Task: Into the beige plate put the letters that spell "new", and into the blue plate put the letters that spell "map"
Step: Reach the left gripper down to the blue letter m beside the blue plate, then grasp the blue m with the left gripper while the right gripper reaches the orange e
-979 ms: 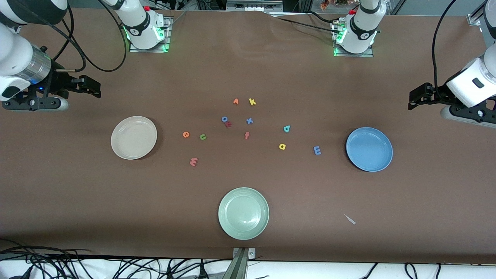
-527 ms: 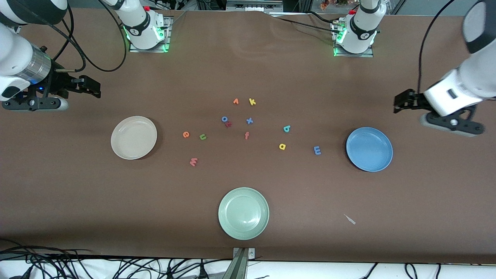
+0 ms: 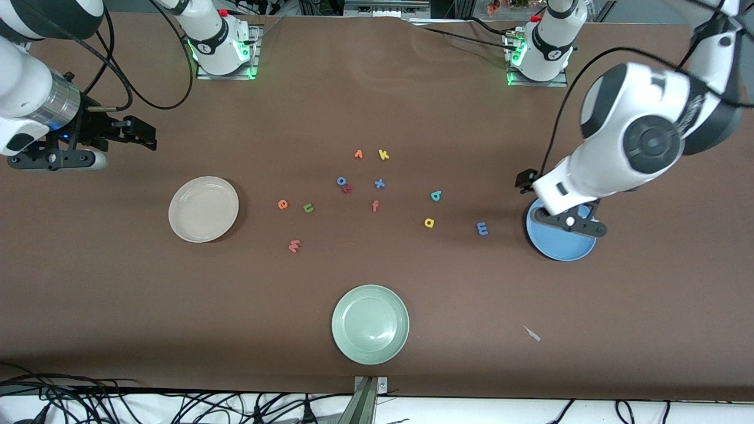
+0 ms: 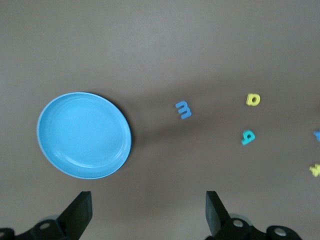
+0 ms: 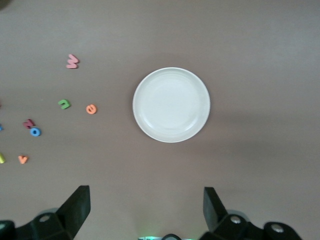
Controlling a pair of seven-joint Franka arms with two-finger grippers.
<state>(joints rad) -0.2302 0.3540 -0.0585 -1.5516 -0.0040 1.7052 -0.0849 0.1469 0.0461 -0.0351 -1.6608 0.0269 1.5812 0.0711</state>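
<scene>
The blue plate [image 3: 559, 247] [image 4: 84, 135] lies toward the left arm's end of the table, partly hidden under the left arm's hand. My left gripper [image 3: 524, 179] [image 4: 148, 212] hangs open and empty over the plate's edge. The blue "m" [image 3: 482, 228] [image 4: 183, 109], yellow "a" [image 3: 429, 222] [image 4: 253, 99] and teal "p" [image 3: 436, 195] [image 4: 248, 136] lie on the table beside that plate. The beige plate [image 3: 203, 209] [image 5: 171, 104] is empty. Beside it lie the orange "e" [image 3: 283, 204] [image 5: 91, 109], green "n" [image 3: 308, 207] [image 5: 64, 104] and pink "w" [image 3: 294, 245] [image 5: 73, 61]. My right gripper [image 3: 144, 134] [image 5: 146, 207] waits open above the table.
More letters lie mid-table: an orange "v" [image 3: 358, 154], yellow "k" [image 3: 383, 155], blue "o" [image 3: 341, 181] touching a red letter [image 3: 347, 189], blue "x" [image 3: 379, 183] and orange-red "f" [image 3: 375, 205]. A pale green plate [image 3: 370, 324] sits nearest the front camera, a white scrap [image 3: 532, 333] beside it.
The left arm has swung in from the table's end, and its hand now hangs over the blue plate. The right arm has barely moved. No letter has shifted.
</scene>
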